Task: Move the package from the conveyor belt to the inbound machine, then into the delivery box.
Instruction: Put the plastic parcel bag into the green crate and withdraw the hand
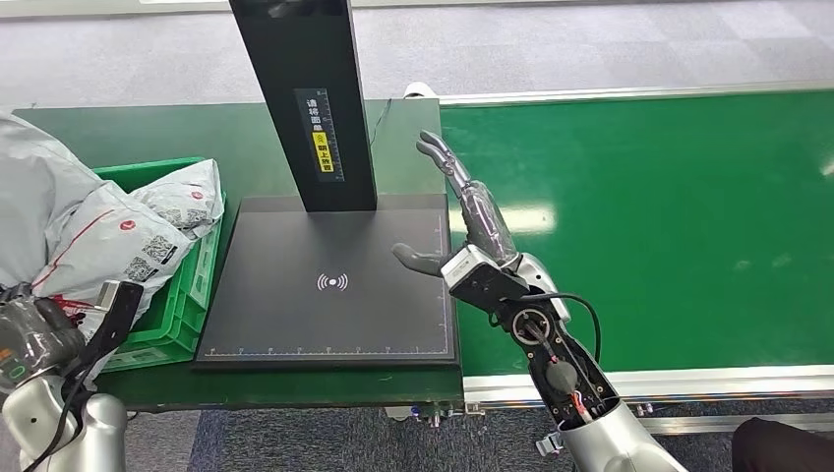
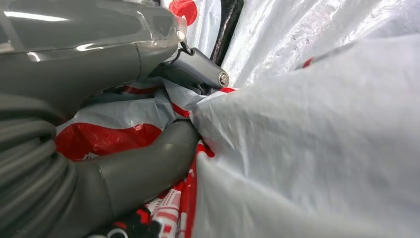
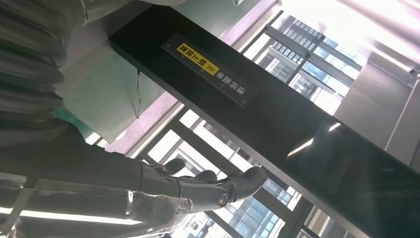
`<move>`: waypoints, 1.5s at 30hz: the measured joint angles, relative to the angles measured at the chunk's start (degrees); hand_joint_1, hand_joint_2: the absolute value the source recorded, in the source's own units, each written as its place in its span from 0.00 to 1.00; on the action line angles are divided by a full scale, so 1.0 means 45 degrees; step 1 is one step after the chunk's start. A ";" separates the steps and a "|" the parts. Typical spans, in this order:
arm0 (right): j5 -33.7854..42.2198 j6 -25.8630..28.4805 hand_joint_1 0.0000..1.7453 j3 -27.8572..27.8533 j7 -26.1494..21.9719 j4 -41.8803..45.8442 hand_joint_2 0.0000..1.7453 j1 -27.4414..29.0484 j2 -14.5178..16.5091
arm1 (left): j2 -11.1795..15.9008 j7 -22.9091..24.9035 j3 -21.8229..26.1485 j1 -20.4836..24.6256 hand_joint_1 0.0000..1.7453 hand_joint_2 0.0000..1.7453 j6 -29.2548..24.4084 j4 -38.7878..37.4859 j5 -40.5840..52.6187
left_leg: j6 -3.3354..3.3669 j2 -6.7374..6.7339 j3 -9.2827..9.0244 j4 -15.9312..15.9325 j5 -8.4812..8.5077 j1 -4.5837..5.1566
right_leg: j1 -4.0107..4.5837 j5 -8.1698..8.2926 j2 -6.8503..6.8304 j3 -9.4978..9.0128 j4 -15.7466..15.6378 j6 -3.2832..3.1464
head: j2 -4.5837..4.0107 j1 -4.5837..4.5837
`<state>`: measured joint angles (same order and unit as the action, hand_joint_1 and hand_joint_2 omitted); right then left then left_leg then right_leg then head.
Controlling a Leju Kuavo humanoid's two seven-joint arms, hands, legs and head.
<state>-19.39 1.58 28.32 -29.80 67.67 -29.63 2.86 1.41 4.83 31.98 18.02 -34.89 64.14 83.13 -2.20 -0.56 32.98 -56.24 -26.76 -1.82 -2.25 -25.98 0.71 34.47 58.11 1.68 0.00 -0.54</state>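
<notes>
A grey-white package (image 1: 108, 251) with red print and QR labels lies over the near edge of the green delivery box (image 1: 187, 315), left of the machine. My left hand (image 1: 39, 339) is at that package. In the left wrist view the left hand (image 2: 99, 99) has its thumb and a finger pressed into a fold of the crumpled package (image 2: 322, 148), gripping it. My right hand (image 1: 462, 216) hovers with fingers spread and nothing in it over the right edge of the inbound machine's black plate (image 1: 334, 285). In the right wrist view the right hand (image 3: 163, 183) holds nothing.
The machine's black post (image 1: 305, 98) rises behind the plate, and this post (image 3: 277, 124) also crosses the right wrist view. The green conveyor belt (image 1: 669, 226) runs to the right. A second package (image 1: 187, 197) lies in the box, beside a large grey bag (image 1: 29, 187).
</notes>
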 joint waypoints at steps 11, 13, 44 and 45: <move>-0.0043 -0.0169 0.00 -0.0120 0.0011 0.0064 1.00 0.0031 -0.0040 | 0.1111 0.0445 -0.1029 0.1107 1.00 1.00 0.0323 -0.2762 0.0318 | -0.0009 0.0058 -0.0169 0.0036 0.0016 0.0001 | -0.0003 -0.0018 -0.0061 -0.0186 0.0000 -0.0005 | 0.0000 0.0005; -0.0044 -0.0171 0.00 -0.0127 0.0011 0.0074 1.00 0.0056 -0.0049 | 0.1186 0.0443 -0.1130 0.1178 1.00 1.00 0.0323 -0.2960 0.0317 | -0.0007 0.0068 -0.0190 0.0037 0.0025 0.0001 | -0.0003 -0.0017 -0.0071 -0.0211 0.0000 -0.0005 | 0.0000 0.0004; -0.0113 -0.0198 0.00 -0.0089 -0.0128 0.0171 1.00 0.0036 0.0069 | -0.1874 -0.9640 -0.0064 -0.0473 0.00 0.50 -0.1155 0.3132 -0.8042 | -0.0002 0.0061 -0.0036 0.0018 0.0004 0.0000 | -0.0001 -0.0014 -0.0065 -0.0054 -0.0002 0.0004 | 0.0000 0.0003; -0.0100 -0.0194 0.00 -0.0075 -0.0140 0.0141 1.00 0.0009 0.0085 | -0.1986 -0.9641 -0.0066 -0.0555 0.00 0.75 -0.1154 0.3454 -0.8163 | -0.0004 0.0059 -0.0033 0.0019 0.0002 -0.0001 | 0.0000 -0.0015 -0.0065 -0.0051 -0.0002 0.0003 | 0.0000 0.0004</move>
<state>-19.84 0.70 27.98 -30.42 68.30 -29.59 3.25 -7.52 -38.56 31.68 15.52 -40.09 79.68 46.40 -2.21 -0.30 32.83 -56.16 -26.75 -1.83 -2.25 -26.04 0.42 34.24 58.10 1.70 0.00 -0.52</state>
